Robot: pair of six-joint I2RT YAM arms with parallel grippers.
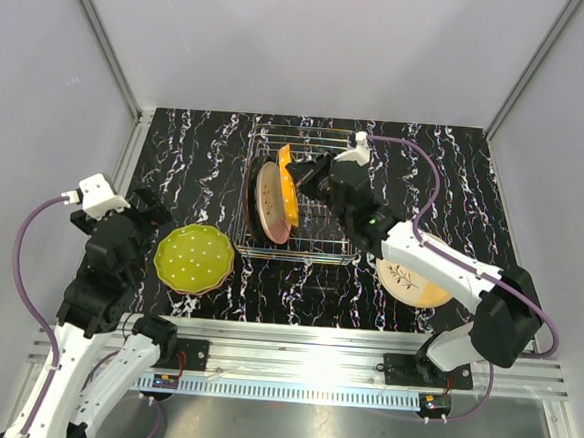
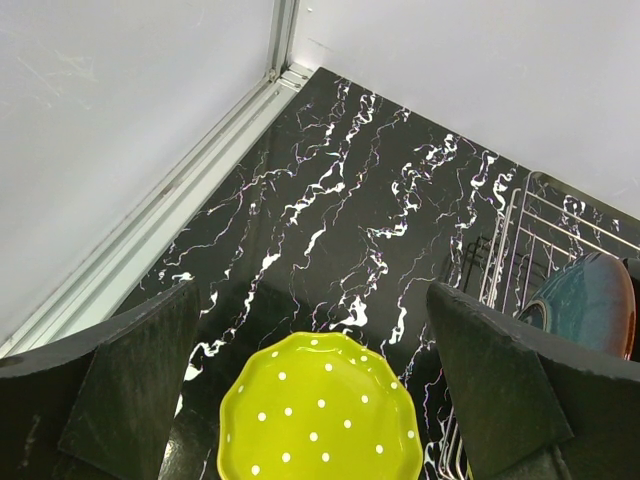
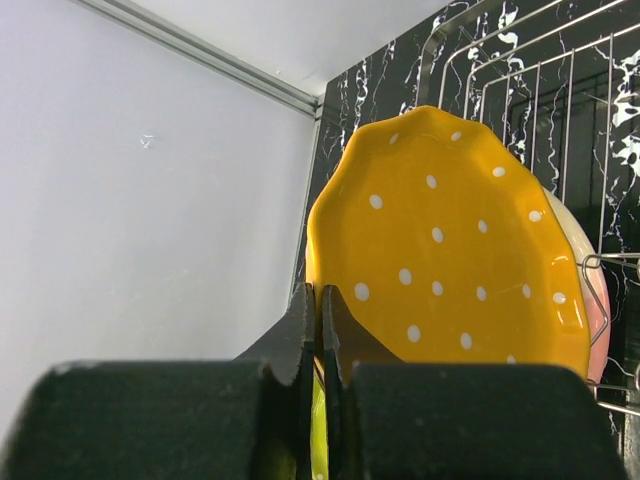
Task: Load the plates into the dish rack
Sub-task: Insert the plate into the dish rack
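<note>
Right wrist cam gives me what overhead can't: right gripper (image 3: 318,305) pinched nearly closed on the scalloped rim of the orange plate (image 3: 450,250), white dots facing the lens. Overhead shows that plate only edge-on, upright over the dish rack (image 1: 317,141), next to a pink plate (image 1: 272,206) and a dark plate (image 1: 252,191) standing in the slots. I can't tell whether the orange one's lower edge sits in the wires — it's hidden in both views. Left gripper (image 2: 312,300) is spread wide, holding nothing, hovering above the yellow-green plate (image 2: 320,415), which lies flat on the marble table (image 2: 330,200) left of the rack. Left wrist cam cuts off that plate's near edge. Only overhead shows a cream plate (image 1: 410,284) flat on the right — partly covered by the right arm.
</note>
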